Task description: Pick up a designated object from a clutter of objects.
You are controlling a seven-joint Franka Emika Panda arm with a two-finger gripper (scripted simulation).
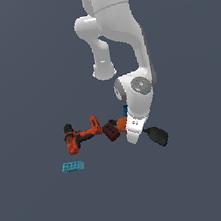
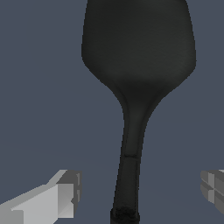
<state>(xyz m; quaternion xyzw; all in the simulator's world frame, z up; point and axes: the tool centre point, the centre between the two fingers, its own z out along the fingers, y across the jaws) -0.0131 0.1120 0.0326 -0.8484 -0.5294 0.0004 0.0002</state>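
The black spatula (image 2: pixel 138 57) fills the wrist view, its broad rounded blade leading into a thin handle (image 2: pixel 129 175). My gripper (image 2: pixel 141 191) is open, with one finger (image 2: pixel 61 197) on each side of the handle and a wide gap to it. In the exterior view the gripper (image 1: pixel 133 139) is low over the floor. The spatula's blade (image 1: pixel 157 136) sticks out toward the exterior view's right, and the handle is hidden behind the hand.
Toward the exterior view's left of the gripper lie an orange ball (image 1: pixel 121 125), a dark red-brown block (image 1: pixel 111 131) and an orange-and-black drill (image 1: pixel 81 134). A teal studded brick (image 1: pixel 73 166) lies apart. A tiny blue piece (image 1: pixel 125 109) shows behind the arm.
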